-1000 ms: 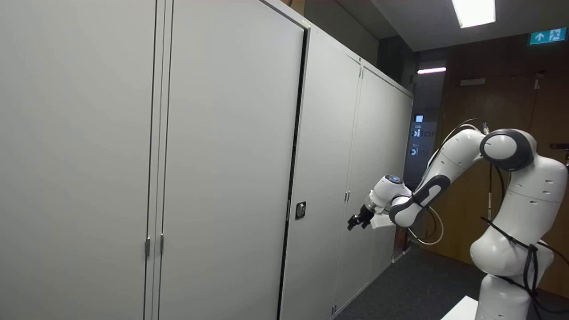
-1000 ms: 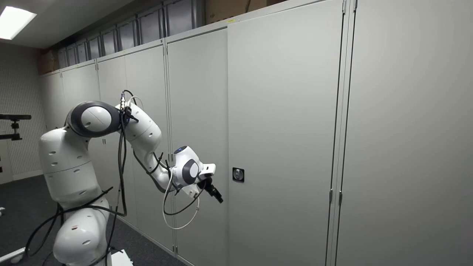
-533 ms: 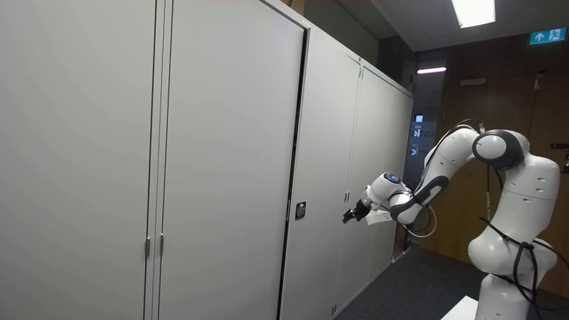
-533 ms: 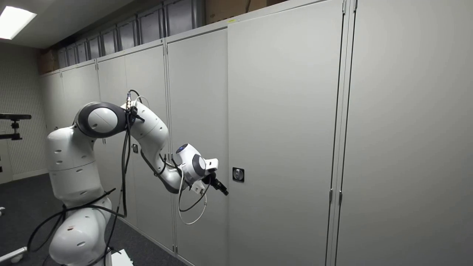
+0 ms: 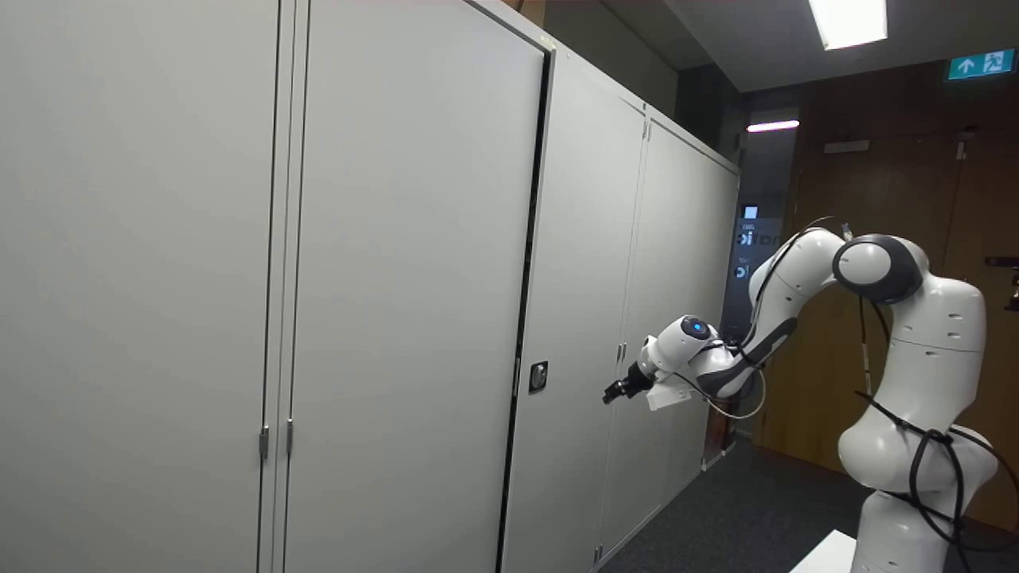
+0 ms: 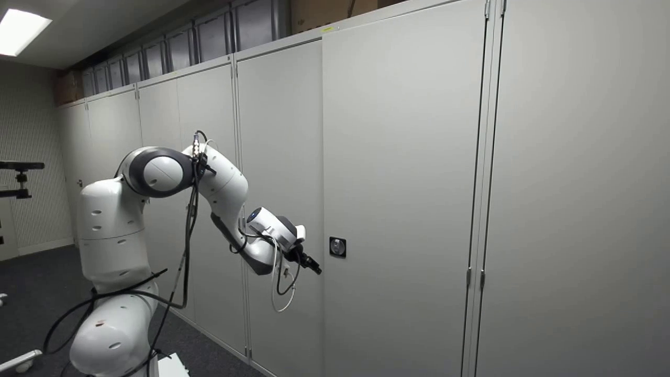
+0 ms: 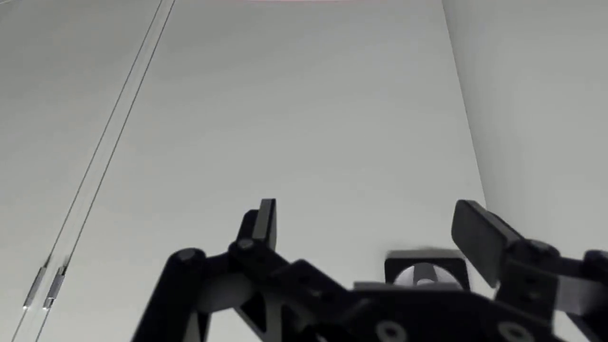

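A tall pale cabinet door (image 6: 400, 173) faces a white robot arm (image 6: 227, 183), whose black gripper (image 7: 365, 225), jaws spread wide, hangs near the latch (image 6: 337, 247), apart from it; the latch sits by the door's edge, facing outward, its grip bar (image 7: 425, 272) running vertical.

Green exit sign (image 5: 981, 65) with arrow (image 5: 966, 66) and running figure (image 5: 994, 62), above wooden door (image 5: 876, 187), blurred lettering (image 5: 746, 239) on dark glass (image 5: 768, 175)

1. Here comes the gripper (image 7: 373, 225), higher than a second ago and closer to the round door latch (image 6: 337, 247)!
2. The elbow (image 6: 163, 174) swings in toward the cabinets (image 6: 398, 131).
3. The wrist (image 5: 675, 342) rolls, its blue light (image 5: 696, 326) showing fuller.
4. Up rides the white cable loop (image 6: 272, 288), drawn narrower!
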